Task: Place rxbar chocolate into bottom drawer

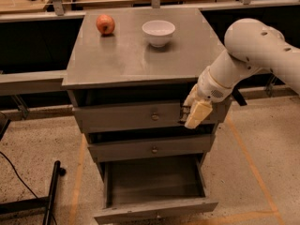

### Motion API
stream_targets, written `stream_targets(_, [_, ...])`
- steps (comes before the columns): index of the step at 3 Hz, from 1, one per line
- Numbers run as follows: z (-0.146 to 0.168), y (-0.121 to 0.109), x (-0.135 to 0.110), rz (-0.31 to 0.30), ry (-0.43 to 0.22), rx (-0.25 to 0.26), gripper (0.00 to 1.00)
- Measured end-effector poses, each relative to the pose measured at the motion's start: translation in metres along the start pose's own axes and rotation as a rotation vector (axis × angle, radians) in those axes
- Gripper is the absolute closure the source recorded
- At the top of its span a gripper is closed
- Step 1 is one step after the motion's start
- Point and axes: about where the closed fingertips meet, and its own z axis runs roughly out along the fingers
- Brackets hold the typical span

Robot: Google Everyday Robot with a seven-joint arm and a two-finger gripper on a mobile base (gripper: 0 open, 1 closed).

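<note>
My gripper (193, 114) hangs in front of the right end of the cabinet's top drawer, fingers pointing down. A thin dark piece, the rxbar chocolate (184, 112), shows pinched at the left side of the pale fingers; most of it is hidden. The bottom drawer (154, 211) is pulled open below and to the left of the gripper. Its shallow grey tray looks bare inside. The gripper is well above the drawer's right half.
A red apple (105, 24) and a white bowl (158, 32) stand at the back of the cabinet top (131, 60). The two upper drawers with knobs (152, 117) are shut. A black pole (50, 191) lies on the floor at the left.
</note>
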Motion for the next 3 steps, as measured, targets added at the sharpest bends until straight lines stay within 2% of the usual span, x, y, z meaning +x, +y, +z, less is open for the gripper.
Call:
stream_targets(1, [0.007, 0.000, 0.004, 0.005, -0.006, -0.014, 1.00])
stream_targets(2, [0.046, 0.014, 0.027, -0.003, -0.077, -0.031, 1.00])
stream_targets(3, [0.046, 0.014, 0.027, -0.003, -0.077, -0.031, 1.00])
